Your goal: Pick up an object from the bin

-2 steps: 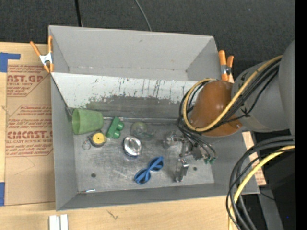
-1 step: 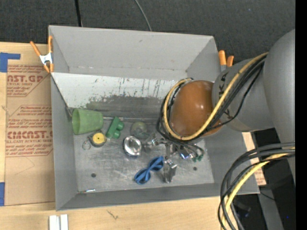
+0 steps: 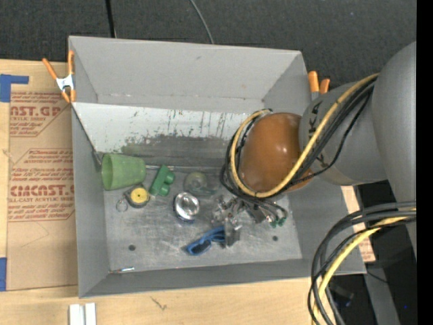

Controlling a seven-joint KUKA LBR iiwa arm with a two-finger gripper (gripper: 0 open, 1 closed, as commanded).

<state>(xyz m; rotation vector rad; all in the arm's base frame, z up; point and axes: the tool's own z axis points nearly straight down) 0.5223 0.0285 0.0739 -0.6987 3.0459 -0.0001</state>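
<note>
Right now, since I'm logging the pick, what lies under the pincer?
A blue bent piece lies on the bin floor at the pincer tip, reaching toward the view's left. Anything directly beneath is covered by the pincer and the orange wrist cover.

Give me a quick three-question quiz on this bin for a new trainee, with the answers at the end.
1. True or false: the green cup stands upright in the bin.
2. Which thing lies nearest the gripper? A) green block B) blue thing C) green cup
3. Fill in: the small disc just below the cup in the camera view is coloured ___.

Key: 1 false, it lies on its side; 2 B; 3 yellow.
</note>
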